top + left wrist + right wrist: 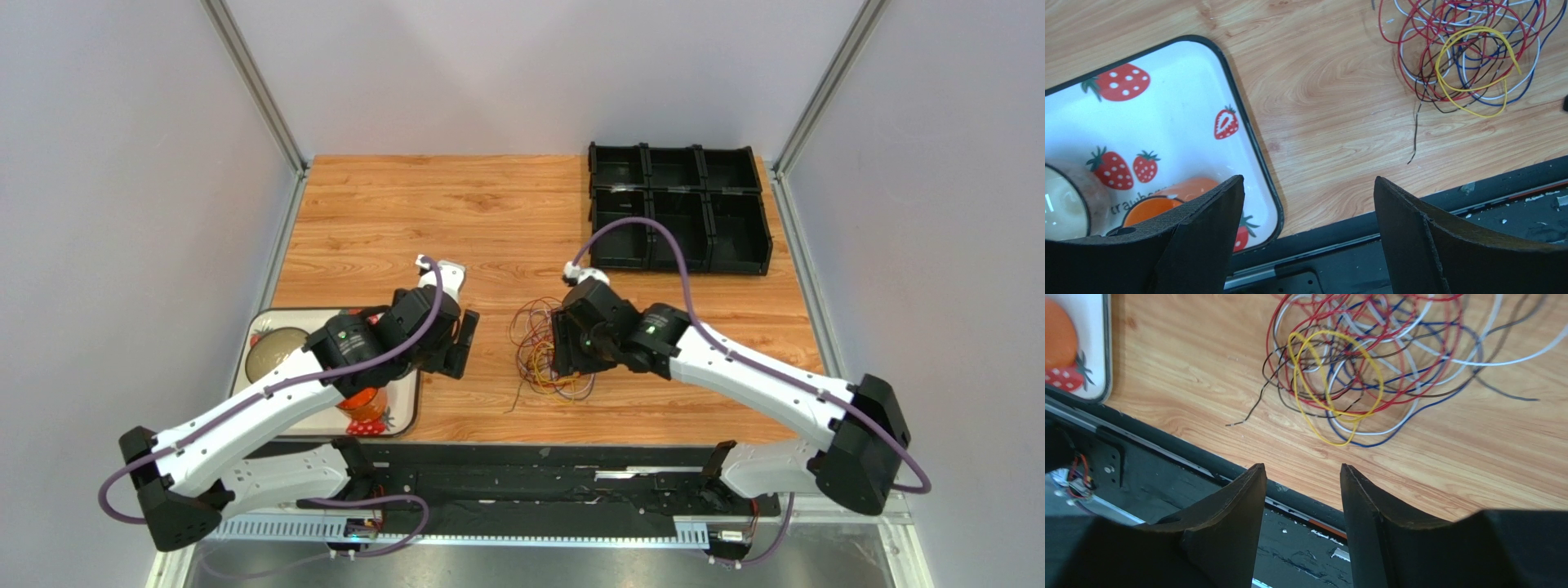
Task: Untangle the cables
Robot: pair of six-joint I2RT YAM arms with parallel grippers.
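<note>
Currently hovering near the cables (pixel 548 349) with right gripper (pixel 1301 471) and left gripper (pixel 1309 184) both spread and empty, ideally pinching next only the yellow loop (pixel 1335 442) at their near edge.

The left arm (pixel 245 423) starts at its base in the near left corner. It reaches up and to the right, with a bend at the elbow. At its tip, the left gripper (pixel 459 344) points toward the middle. In the left wrist view, its two black fingers (pixel 1207 245) stand wide apart with a big gap between them. The right arm (pixel 748 374) starts at its base in the near right corner and stretches to the left. The right gripper (pixel 562 347) also points toward the middle. Its two black fingers (pixel 1229 533) are spread too, but the gap is smaller. The two grippers face each other and do not touch.
</note>
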